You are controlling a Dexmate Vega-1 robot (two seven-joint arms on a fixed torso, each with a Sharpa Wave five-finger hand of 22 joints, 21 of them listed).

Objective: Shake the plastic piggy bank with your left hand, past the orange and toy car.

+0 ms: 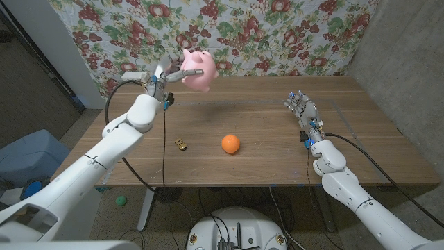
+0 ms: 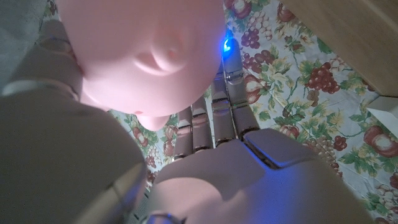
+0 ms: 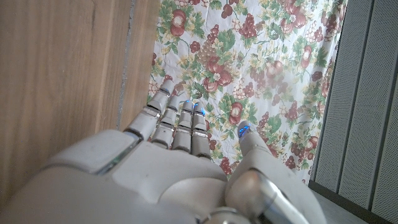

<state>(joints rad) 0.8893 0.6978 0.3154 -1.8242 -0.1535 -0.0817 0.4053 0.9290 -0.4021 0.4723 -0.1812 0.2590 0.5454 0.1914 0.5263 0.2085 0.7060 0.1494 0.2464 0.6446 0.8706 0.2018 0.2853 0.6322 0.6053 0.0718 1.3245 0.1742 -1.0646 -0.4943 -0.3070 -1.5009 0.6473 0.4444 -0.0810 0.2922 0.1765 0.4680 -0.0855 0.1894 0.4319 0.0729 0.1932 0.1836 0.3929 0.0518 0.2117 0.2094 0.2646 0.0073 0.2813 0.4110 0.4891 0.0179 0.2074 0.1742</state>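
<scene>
One thing sat in your left hand point(image 1: 165, 78): the pink plastic piggy bank point(image 1: 198, 68), lifted clear of the table point(image 1: 277, 153) above its far left part, with the fingers closed around one side of its body. Nearer the front edge, the orange point(image 1: 231, 144) rested around the table's middle and the small toy car point(image 1: 181, 144) just to its left, both well apart from the bank. Your right hand point(image 1: 301, 111) waited near the right edge, fingers spread and holding nothing. The bank looked light, hollow and stiff, with a smooth, rounded shell likely to slip, so a wrap around the belly probably suited shaking best.
</scene>
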